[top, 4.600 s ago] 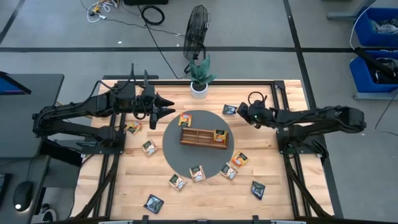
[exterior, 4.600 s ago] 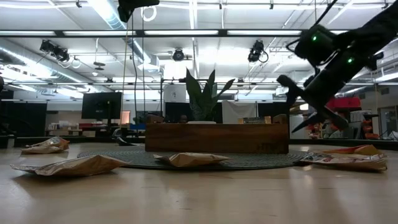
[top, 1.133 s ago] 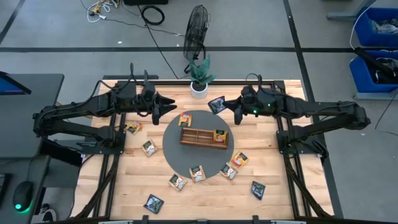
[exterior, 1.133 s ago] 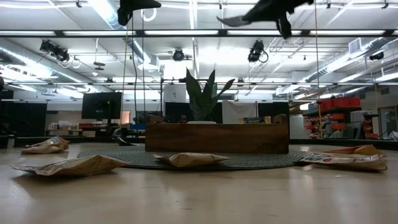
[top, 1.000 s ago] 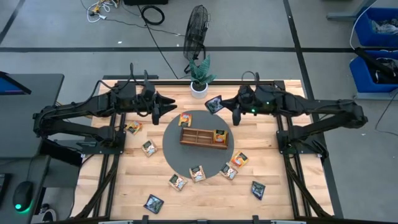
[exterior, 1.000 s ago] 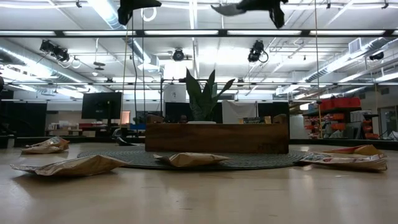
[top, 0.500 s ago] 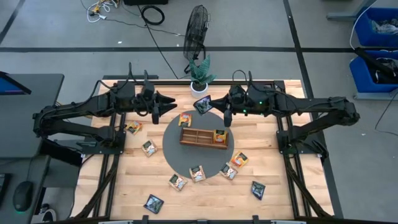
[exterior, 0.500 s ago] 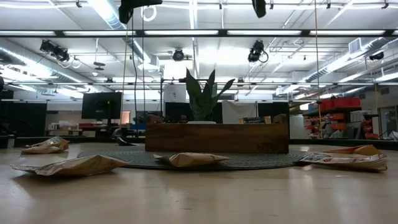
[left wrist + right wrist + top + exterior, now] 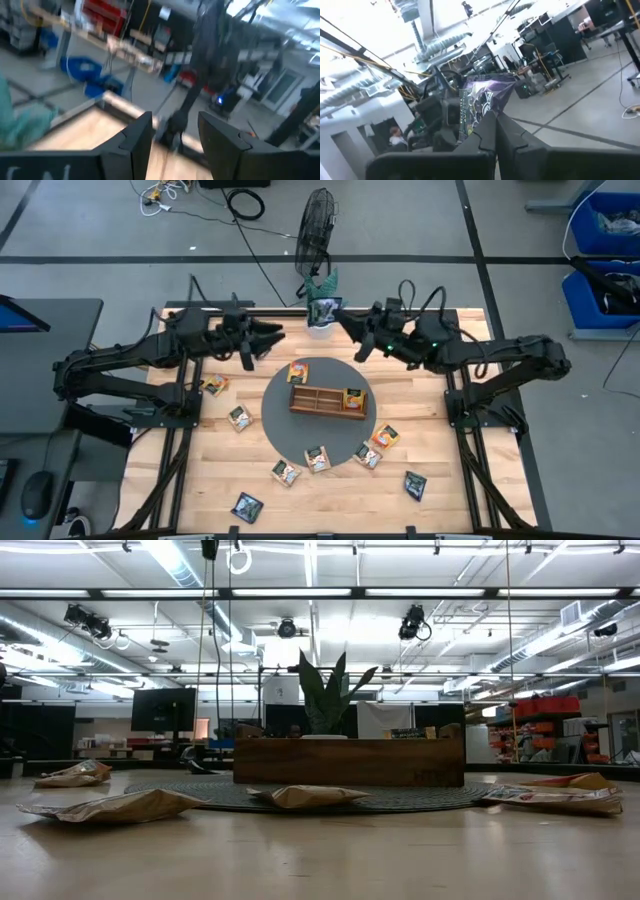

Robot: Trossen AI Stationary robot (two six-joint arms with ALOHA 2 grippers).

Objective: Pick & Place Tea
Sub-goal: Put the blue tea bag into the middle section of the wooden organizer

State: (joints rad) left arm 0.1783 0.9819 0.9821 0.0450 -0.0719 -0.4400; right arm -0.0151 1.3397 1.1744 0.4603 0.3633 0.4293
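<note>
Here, a dark teal-black tea sachet (image 9: 325, 311) is held clamped between the fingers of the right gripper (image 9: 338, 319), which is raised above the far edge of the worktop (image 9: 330, 480), in front of the potted plant (image 9: 321, 292). In the right wrist view the same sachet (image 9: 482, 105) is seen standing up from the tips of the closed fingers (image 9: 507, 135), its printed face turned to the camera and the room beyond it. The left gripper (image 9: 270, 340) is held in the air over the far left part of the worktop, its fingers (image 9: 135, 137) parted with nothing seen between them, and it points across toward the right gripper, well apart from it. The wooden tray (image 9: 328, 400) lies on the round dark mat (image 9: 290, 430), nearer the camera than both sets of fingers and below them; one orange-yellow sachet (image 9: 353, 397) is seen in its right end compartment. Another orange-yellow sachet (image 9: 298, 372) lies on the mat just beyond the tray, between the two grippers and lower than their fingers. The remaining sachets are scattered on the worktop and the mat's near edge, among them a dark one (image 9: 247, 505) at the near left and another dark one (image 9: 415, 484) at the near right, both far from either pair of fingers.
</note>
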